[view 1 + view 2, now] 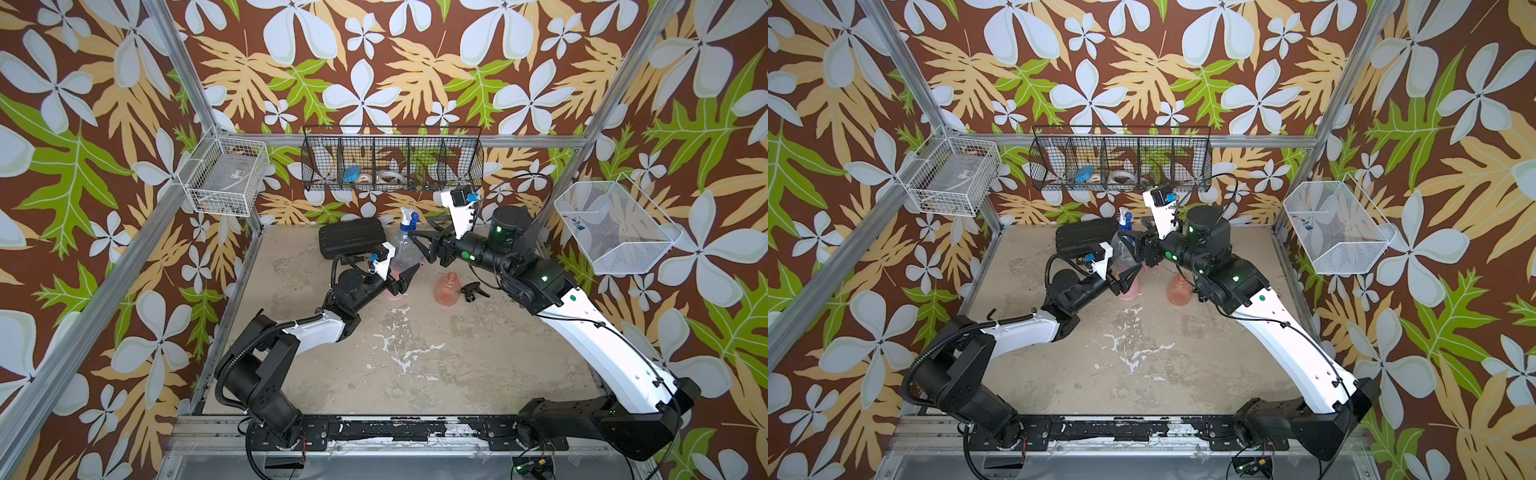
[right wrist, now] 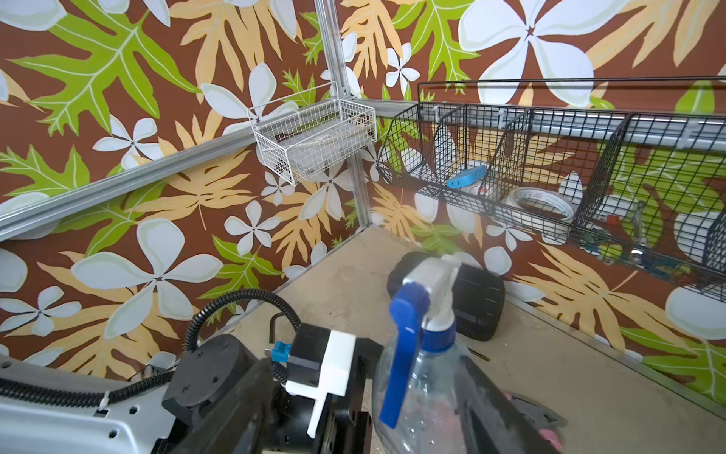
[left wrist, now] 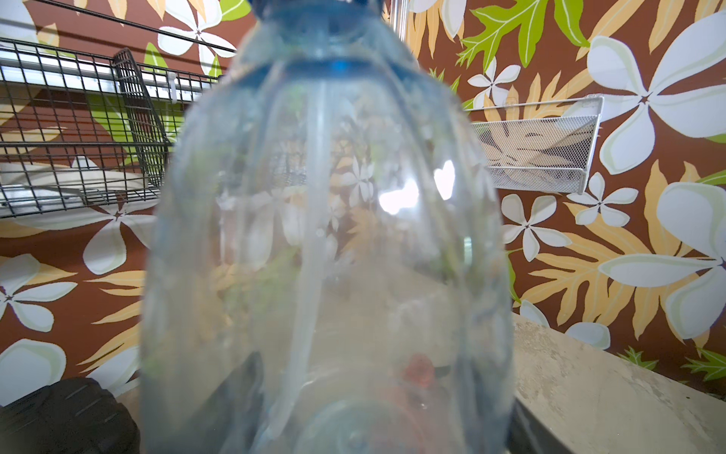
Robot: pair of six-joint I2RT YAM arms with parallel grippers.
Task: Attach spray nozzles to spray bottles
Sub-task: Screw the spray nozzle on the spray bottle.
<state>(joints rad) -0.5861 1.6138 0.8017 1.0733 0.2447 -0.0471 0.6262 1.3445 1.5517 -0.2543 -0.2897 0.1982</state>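
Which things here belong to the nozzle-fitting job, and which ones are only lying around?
For the job: clear bottle with white-and-blue nozzle on its neck; orange bottle; black nozzle; pink bottle, partly hidden.
Lying about: black ribbed case; tape rolls in the black wire basket; white wire basket; white mesh basket.

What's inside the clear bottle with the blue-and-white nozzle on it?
A thin dip tube runs down inside the clear bottle from the blue collar. No liquid level shows. The tube's lower end blurs out near the base, so where it ends cannot be told.
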